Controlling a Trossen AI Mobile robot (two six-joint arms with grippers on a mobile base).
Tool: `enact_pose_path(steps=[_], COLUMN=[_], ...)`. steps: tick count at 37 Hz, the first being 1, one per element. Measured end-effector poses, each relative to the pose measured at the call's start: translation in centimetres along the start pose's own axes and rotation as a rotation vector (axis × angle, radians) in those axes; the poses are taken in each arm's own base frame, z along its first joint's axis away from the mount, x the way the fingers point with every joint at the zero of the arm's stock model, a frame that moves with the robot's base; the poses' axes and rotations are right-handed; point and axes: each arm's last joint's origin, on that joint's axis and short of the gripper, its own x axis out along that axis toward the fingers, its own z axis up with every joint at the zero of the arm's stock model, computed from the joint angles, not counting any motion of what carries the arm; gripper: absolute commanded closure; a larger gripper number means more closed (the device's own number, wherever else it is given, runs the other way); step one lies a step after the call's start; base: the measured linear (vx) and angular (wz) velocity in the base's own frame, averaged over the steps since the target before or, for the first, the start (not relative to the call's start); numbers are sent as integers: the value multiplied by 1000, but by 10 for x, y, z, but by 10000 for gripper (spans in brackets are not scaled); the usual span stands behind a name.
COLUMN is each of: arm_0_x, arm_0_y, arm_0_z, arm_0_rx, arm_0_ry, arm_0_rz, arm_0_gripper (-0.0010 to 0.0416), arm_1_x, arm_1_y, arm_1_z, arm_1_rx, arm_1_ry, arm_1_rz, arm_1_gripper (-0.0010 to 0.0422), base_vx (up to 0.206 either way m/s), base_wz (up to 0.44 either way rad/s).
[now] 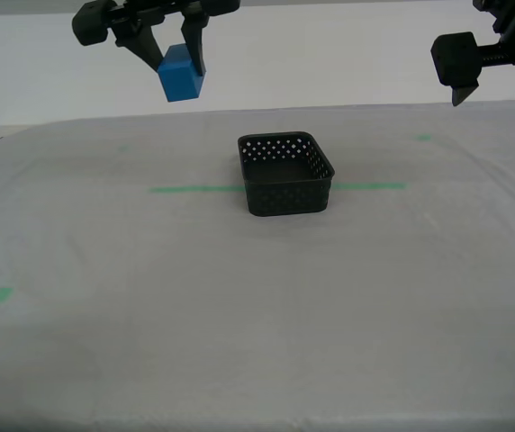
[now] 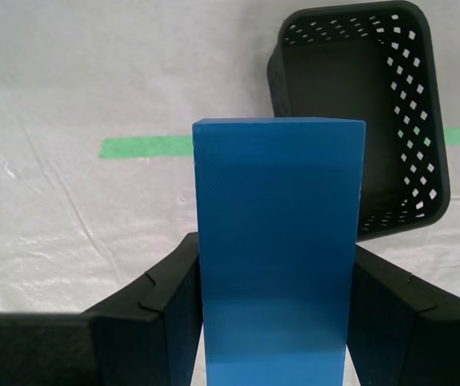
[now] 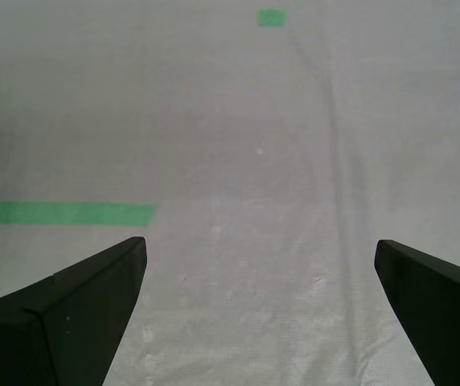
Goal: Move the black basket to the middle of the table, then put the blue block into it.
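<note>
My second gripper (image 1: 178,56) clamped the blue block (image 1: 182,76) aloft, short of the black basket (image 1: 285,174) centred on the table (image 1: 257,315), evidently for dropping in, while my first gripper (image 3: 258,310) hung wide open and empty.

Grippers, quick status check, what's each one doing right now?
My first gripper: open, holding nothing.
My second gripper: shut on the blue block, up above the table.

We find no writing, label, brand or number that we can read in any view. The blue block (image 2: 277,241) has plain faces, the black basket (image 1: 286,175) carries only holes, and the table (image 1: 239,315) bears unmarked green tape.
</note>
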Motion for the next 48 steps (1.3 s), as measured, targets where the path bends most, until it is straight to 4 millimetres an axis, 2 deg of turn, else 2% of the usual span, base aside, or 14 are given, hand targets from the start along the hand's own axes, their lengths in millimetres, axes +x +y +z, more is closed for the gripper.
enact_pose_path(steps=[14, 18, 27, 39, 48], arm_0_x=[0, 0, 0, 0, 0], arm_0_y=[0, 0, 0, 0, 0], arm_0_z=[0, 0, 1, 1, 1], arm_0_rx=[1, 1, 3, 2, 3], arm_0_ry=[0, -1, -9, -10, -13], arm_0_rz=[-1, 0, 0, 1, 1], arm_0_gripper=[7, 7, 7, 7, 7], arm_1_x=[0, 8, 48, 86, 118], arm_1_y=[-20, -25, -49, -84, -106], arm_1_z=[-3, 0, 20, 46, 55], arm_1_rx=[-20, -13, 56, 52, 26], arm_1_ry=[-63, -56, 23, 54, 74], arm_1_rz=[-32, -34, -8, -7, -33], arm_1_gripper=[413, 412, 412, 412, 412], base_vx=[0, 0, 0, 0, 0], base_wz=[0, 0, 0, 0, 0])
